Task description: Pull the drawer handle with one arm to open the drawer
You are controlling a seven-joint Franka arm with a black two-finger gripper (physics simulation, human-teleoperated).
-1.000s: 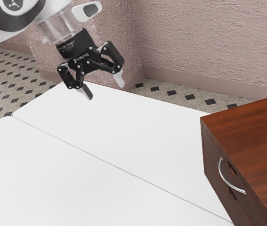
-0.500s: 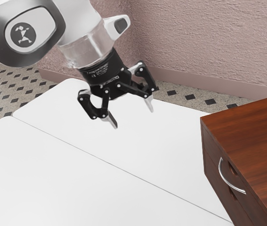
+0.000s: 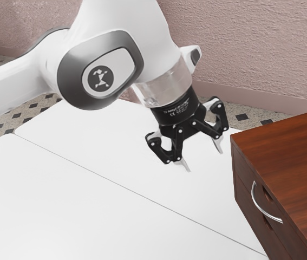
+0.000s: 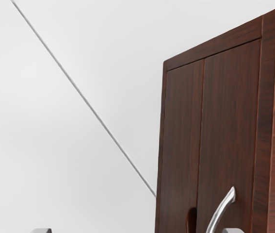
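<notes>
Close by the drawer handle (image 3: 256,207), wide-spread gripper (image 3: 202,159) above table (image 3: 88,189)

Flat white tabletop (image 3: 88,216) w/ a thin grey seam line (image 3: 115,181) running diagonally across it. Behind: cream floor w/ black diamond tiles (image 3: 253,112), pale pink baseboard (image 3: 272,97) & rough pink stucco wall (image 3: 261,43).

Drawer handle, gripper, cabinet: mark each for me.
drawer handle (image 4: 222,208), wrist view, middle of the silver bar.
gripper (image 3: 203,160), exterior view, midway between its fingertips.
cabinet (image 3: 288,146), exterior view, its wooden top.
</notes>
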